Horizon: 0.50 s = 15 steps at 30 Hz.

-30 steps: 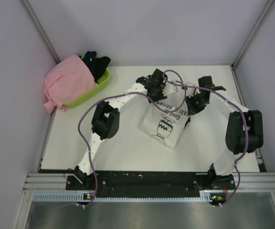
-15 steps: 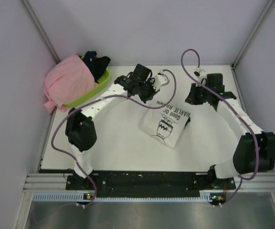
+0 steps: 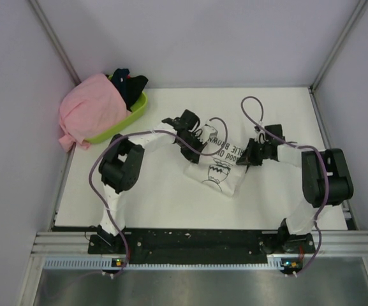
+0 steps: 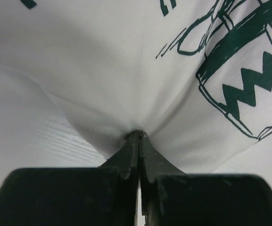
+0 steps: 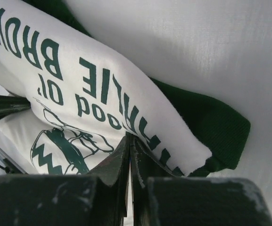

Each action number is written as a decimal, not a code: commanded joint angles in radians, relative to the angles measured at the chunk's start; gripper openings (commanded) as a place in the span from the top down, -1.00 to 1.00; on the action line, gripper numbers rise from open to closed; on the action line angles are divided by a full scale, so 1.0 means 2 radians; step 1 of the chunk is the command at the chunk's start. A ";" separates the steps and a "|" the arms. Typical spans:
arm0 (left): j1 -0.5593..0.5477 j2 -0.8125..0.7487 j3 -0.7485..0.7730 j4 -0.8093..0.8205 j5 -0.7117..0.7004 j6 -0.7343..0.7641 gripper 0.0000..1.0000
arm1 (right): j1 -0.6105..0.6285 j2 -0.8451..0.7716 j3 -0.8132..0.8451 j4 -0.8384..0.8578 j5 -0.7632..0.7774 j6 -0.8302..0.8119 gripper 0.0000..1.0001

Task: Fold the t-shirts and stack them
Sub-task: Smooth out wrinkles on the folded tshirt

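The white shirt (image 3: 217, 171) lies partly folded in the middle of the counter (image 3: 158, 191), printed side up. The pink shirt (image 3: 89, 109) is draped over the basket (image 3: 136, 109) at the far left corner, with the dark shirts (image 3: 129, 83) bunched inside it. The left pincer (image 4: 136, 136) is pressed together on a small tuck of white cloth, which puckers into its tips. The right pincer (image 5: 128, 139) is pressed together too, and appears to nip the edge of the lettered fold just beside the green sleeve (image 5: 211, 117). The main risk is how little cloth each holds. On the left the tuck looks like a single top layer, so lifting may peel that layer away and open the fold rather than carry the whole shirt. On the right the bite sits at the very edge, so any pull across the cloth could let it slip out and leave one side to drop and skew. If the two arms rise or travel unevenly, the shirt will probably twist and the sleeve will swing loose from underneath. The left arm's cable (image 3: 217, 122) loops low over the shirt and might drag across it. Pulling hard towards each other would also bunch the print into a crease.
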 commanded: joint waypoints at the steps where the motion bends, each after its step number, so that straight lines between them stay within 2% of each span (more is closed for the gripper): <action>1: 0.007 -0.037 -0.061 -0.013 -0.032 0.002 1.00 | -0.013 0.011 0.005 -0.012 0.060 0.005 1.00; 6: 0.010 -0.072 -0.055 -0.026 -0.038 0.013 0.83 | -0.024 0.008 0.059 -0.068 0.074 -0.030 1.00; 9: 0.009 -0.116 -0.044 -0.047 -0.021 0.026 0.60 | -0.024 -0.024 0.093 -0.108 0.096 -0.052 1.00; 11: 0.003 -0.142 -0.035 -0.063 -0.014 0.031 0.52 | -0.024 -0.045 0.113 -0.131 0.105 -0.068 0.84; 12: -0.003 -0.151 -0.032 -0.070 -0.010 0.032 0.49 | -0.024 -0.056 0.118 -0.135 0.109 -0.074 0.70; 13: -0.010 -0.158 -0.034 -0.073 -0.003 0.032 0.48 | -0.024 -0.062 0.120 -0.138 0.108 -0.080 0.48; 15: -0.026 -0.163 -0.046 -0.067 0.010 0.039 0.48 | -0.024 -0.066 0.123 -0.138 0.096 -0.088 0.25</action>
